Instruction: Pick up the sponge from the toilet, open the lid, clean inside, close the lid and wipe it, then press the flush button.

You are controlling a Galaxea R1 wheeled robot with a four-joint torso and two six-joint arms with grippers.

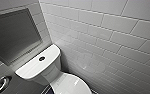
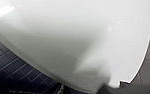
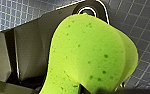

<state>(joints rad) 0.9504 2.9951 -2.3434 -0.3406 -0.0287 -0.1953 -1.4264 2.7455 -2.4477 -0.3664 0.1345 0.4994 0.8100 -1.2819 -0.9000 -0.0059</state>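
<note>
The bright green sponge (image 3: pixel 91 55) looms large in the right wrist view, pinched at its narrow end in my shut right gripper (image 3: pixel 102 89) above dark floor tiles. In the head view the white tank top (image 1: pixel 28 68) carries the small round dark flush button (image 1: pixel 41 58) at its middle. Just below the tank, the glossy white lid (image 1: pixel 71 85) lies down over the bowl. The left wrist view looks closely along that smooth white lid (image 2: pixel 78 37), with its curved edge running over the floor. My left gripper is open.
A white brick-tiled wall (image 1: pixel 111 37) runs close along the toilet's right side. A grey recessed panel (image 1: pixel 13 35) sits behind the tank, and a chrome handle (image 1: pixel 1 85) lies at the lower left. Dark grid-tiled floor (image 2: pixel 13 75) surrounds the bowl.
</note>
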